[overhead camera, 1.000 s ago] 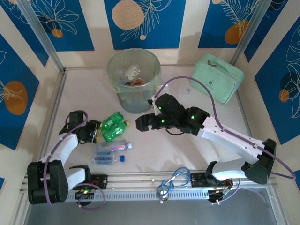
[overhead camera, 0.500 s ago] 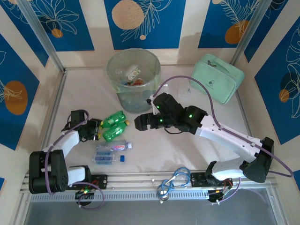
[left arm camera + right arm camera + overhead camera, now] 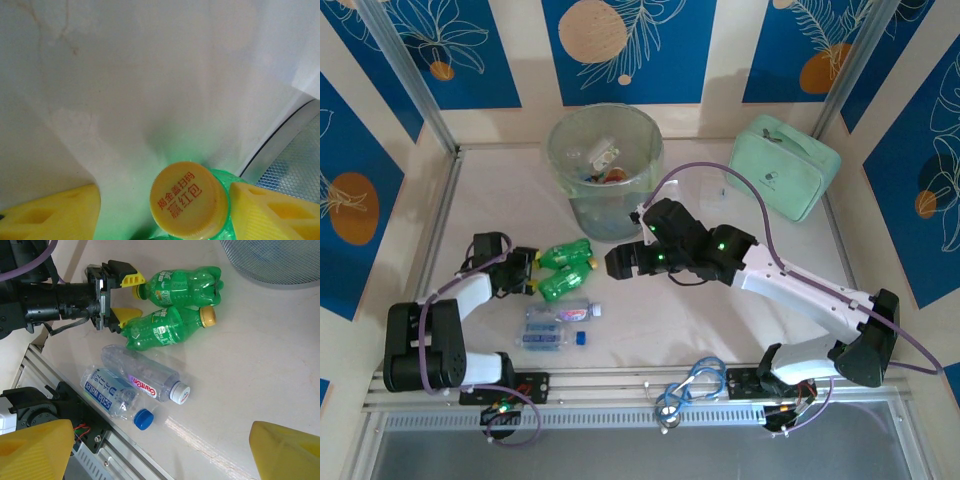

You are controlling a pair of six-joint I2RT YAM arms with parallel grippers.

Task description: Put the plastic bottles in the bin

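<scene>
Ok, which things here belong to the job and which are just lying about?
Job: two green bottles, two clear bottles, the bin.
Lying about: mint-green case, loose blue cap, coiled cable on the front rail.

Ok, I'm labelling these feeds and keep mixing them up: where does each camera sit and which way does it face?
Top external: above and behind the arms, looking down at the table; both arms show, with left gripper, right gripper and bin.
Left wrist: low over the table, facing the yellow cap of a green bottle; own fingers flank it.
Right wrist: raised, looking down on the bottles and left gripper; own fingers in the bottom corners.
Shared: that green bottle, in all three.
</scene>
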